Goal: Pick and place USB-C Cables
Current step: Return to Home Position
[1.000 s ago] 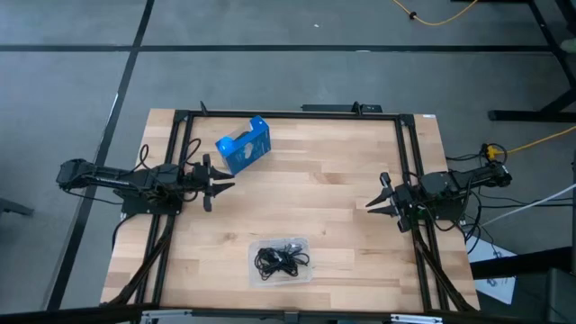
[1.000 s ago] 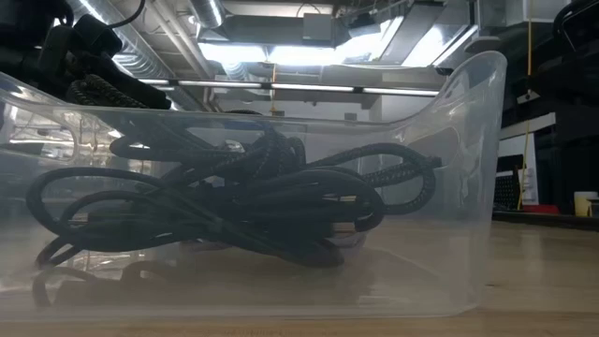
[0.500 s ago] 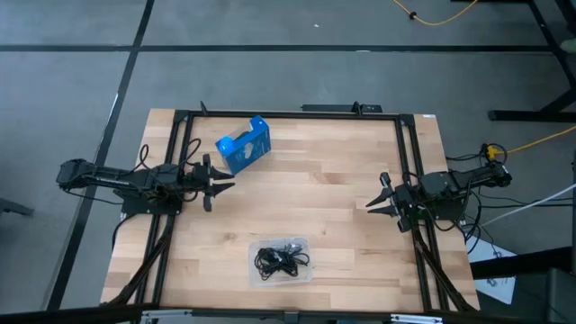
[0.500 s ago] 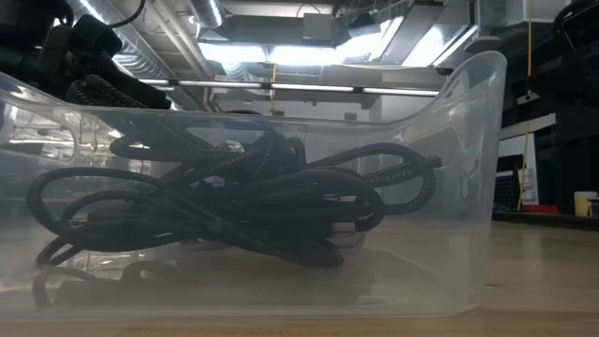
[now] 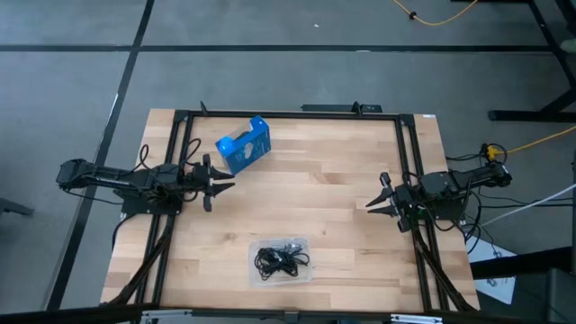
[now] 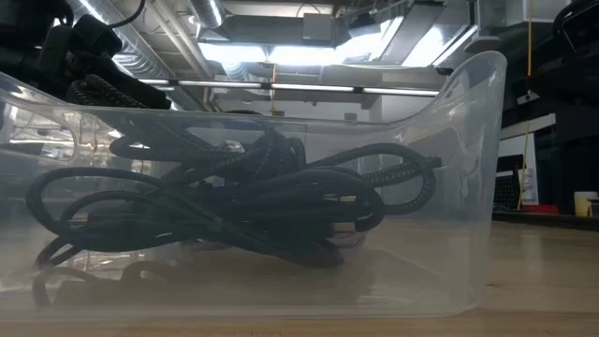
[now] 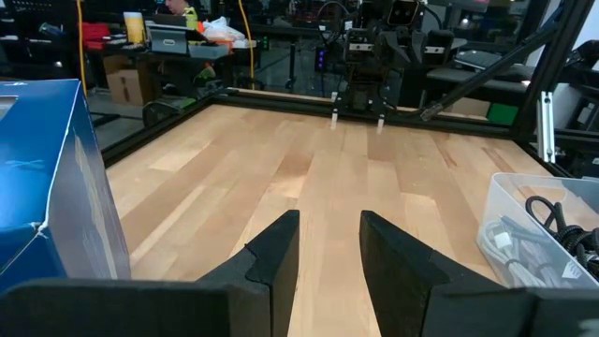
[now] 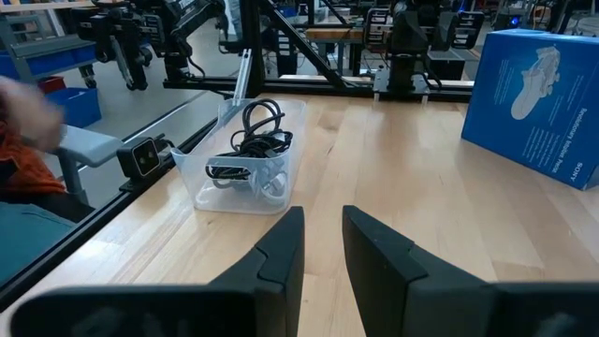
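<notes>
The USB-C cables (image 5: 281, 259) lie as a tangle inside the clear plastic tray (image 5: 255, 270) near the table's near edge. Most are black, and light ones (image 8: 229, 171) show among them. In the low view the black cables (image 6: 234, 201) fill the tray (image 6: 468, 168). My left gripper (image 5: 217, 184) waits open at the table's left side, beside the blue box (image 5: 244, 144). My right gripper (image 5: 378, 203) waits open at the right side. Both point toward the table's middle and touch nothing. The tray (image 7: 524, 234) is also visible ahead of my left gripper (image 7: 329, 221), and the tray (image 8: 245, 164) ahead of my right gripper (image 8: 323, 215).
The blue box with white marks (image 8: 538, 94) stands at the far left of the table, close to my left gripper. A black frame (image 5: 288, 114) runs along the table's far, left and right edges. Bare wood (image 5: 310, 184) lies between the grippers.
</notes>
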`<state>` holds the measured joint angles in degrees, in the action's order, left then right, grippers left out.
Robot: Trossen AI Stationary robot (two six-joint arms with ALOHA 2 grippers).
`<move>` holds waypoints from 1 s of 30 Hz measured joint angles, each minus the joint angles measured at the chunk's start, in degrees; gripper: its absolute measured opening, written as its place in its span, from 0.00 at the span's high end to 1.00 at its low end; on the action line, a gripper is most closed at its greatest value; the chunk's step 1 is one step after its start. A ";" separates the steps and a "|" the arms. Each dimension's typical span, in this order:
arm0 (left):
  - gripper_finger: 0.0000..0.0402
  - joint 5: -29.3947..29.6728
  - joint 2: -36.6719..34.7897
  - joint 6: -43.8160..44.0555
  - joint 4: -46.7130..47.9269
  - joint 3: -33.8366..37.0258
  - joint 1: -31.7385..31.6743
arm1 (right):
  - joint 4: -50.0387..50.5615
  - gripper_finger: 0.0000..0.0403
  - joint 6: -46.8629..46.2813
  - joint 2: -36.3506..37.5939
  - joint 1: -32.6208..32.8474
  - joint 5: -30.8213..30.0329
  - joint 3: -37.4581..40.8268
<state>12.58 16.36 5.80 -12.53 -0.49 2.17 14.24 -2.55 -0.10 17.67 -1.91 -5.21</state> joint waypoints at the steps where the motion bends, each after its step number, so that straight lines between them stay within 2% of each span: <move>1: 0.73 0.00 0.00 0.00 0.00 0.00 0.00 | 0.00 0.80 0.00 0.00 0.00 0.00 0.00; 14: 0.73 0.03 0.02 -0.15 -0.07 -0.01 -0.01 | 0.00 0.80 0.00 0.00 0.01 0.00 0.00; 18: 0.73 0.31 0.00 -3.15 -1.05 -0.09 -0.02 | 0.00 0.80 0.00 0.00 0.02 0.00 0.00; 24: 0.73 0.16 0.00 -12.86 -1.01 -0.09 0.00 | -0.01 0.80 0.00 0.00 0.28 -0.02 0.00; 30: 0.73 0.11 0.01 -13.90 -0.94 -0.09 0.00 | -0.02 0.80 -0.02 0.02 0.31 -0.02 0.00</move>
<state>12.69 16.37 -8.10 -13.47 -0.58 2.17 14.22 -2.57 -0.08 17.98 -1.93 -5.21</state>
